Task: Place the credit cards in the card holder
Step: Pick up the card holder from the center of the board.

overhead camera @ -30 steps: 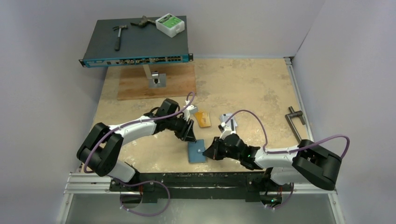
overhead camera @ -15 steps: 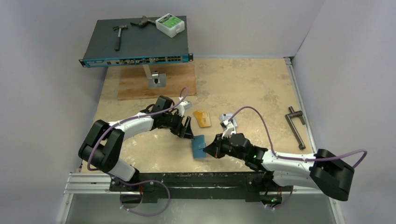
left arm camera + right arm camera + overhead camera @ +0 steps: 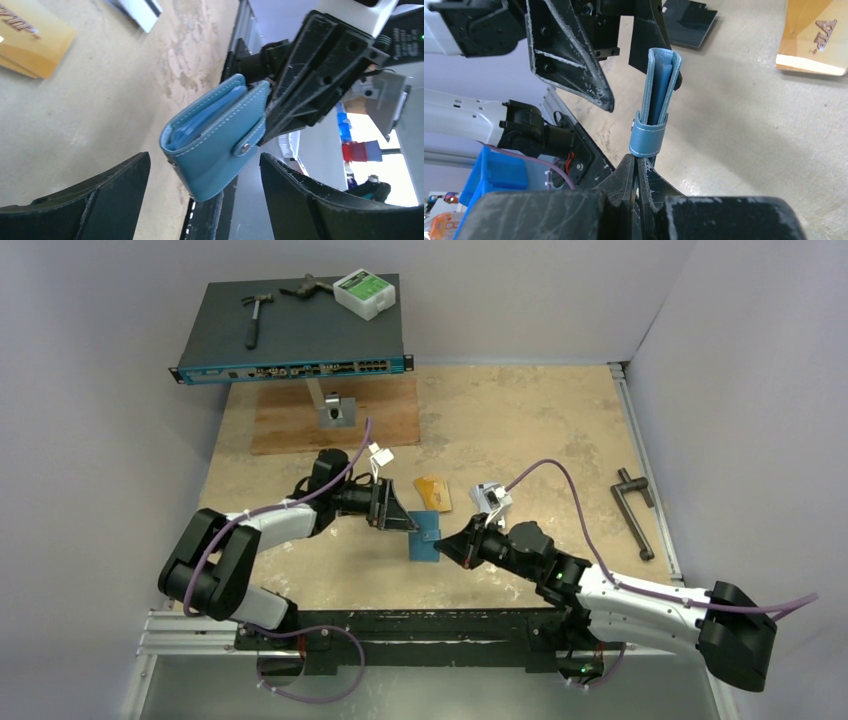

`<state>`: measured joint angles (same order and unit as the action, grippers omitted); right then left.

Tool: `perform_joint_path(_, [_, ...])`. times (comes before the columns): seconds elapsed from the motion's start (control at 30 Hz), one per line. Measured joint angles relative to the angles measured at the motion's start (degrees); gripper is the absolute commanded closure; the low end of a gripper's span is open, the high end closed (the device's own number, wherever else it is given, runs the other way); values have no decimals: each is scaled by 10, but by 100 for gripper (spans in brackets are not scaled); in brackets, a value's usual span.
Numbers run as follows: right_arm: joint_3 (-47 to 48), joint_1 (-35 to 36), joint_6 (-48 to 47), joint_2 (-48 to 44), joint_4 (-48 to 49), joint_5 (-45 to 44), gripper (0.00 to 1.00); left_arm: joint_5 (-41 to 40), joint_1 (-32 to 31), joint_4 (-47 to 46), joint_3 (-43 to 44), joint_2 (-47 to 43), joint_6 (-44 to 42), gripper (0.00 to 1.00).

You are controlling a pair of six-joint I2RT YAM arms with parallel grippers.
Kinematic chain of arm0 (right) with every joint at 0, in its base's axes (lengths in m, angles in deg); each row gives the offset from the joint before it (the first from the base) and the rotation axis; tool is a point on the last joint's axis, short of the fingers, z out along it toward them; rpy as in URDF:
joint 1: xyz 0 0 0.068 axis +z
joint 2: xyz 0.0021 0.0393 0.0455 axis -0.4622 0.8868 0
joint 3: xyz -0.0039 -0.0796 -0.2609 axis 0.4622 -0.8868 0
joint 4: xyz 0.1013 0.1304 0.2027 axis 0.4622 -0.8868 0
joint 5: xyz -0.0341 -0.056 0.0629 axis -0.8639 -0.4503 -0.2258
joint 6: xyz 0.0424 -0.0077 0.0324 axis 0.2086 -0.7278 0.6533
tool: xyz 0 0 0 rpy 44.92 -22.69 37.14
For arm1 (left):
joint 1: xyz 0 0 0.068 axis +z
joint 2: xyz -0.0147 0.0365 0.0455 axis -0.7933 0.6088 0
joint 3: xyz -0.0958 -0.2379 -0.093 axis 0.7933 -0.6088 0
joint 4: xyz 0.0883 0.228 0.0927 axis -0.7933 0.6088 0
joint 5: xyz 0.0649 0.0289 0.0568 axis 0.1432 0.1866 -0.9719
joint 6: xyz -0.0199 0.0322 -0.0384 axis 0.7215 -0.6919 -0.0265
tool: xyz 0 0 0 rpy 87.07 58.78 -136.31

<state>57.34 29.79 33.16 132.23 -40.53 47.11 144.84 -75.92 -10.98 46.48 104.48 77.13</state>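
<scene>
right jaws tight on snapped-shut card holder (image 3: 215, 150)

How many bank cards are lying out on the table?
2 that I can tell apart: an orange-gold card just beyond the blue wallet, and a grey-white card to its right. The gold one may be a stack, hiding more.

A dark network switch (image 3: 290, 325) sits at the far left of the tan bench (image 3: 540, 420). On top of it lie a hammer (image 3: 256, 315), a dark hand tool (image 3: 305, 286) and a white box with a green label (image 3: 364, 292). In front, a metal bracket (image 3: 335, 410) stands on a wooden board (image 3: 290, 425). A black L-shaped handle (image 3: 633, 510) lies near the right edge
</scene>
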Motion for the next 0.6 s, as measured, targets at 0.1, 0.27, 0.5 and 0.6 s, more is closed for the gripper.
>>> perform_joint_path(0.1, [6,-5,1,1,6,1,100,32,4,-87,-18,-4,67,23])
perform_joint_path(0.27, [7,-20,11,1,36,3,100,66,10,-180,-34,-14,139,29])
perform_joint_path(0.5, [10,-25,21,30,83,6,100,72,21,-246,-36,-16,193,71])
perform_joint_path(0.6, [15,-26,22,37,85,4,100,74,25,-254,-36,-19,207,92])
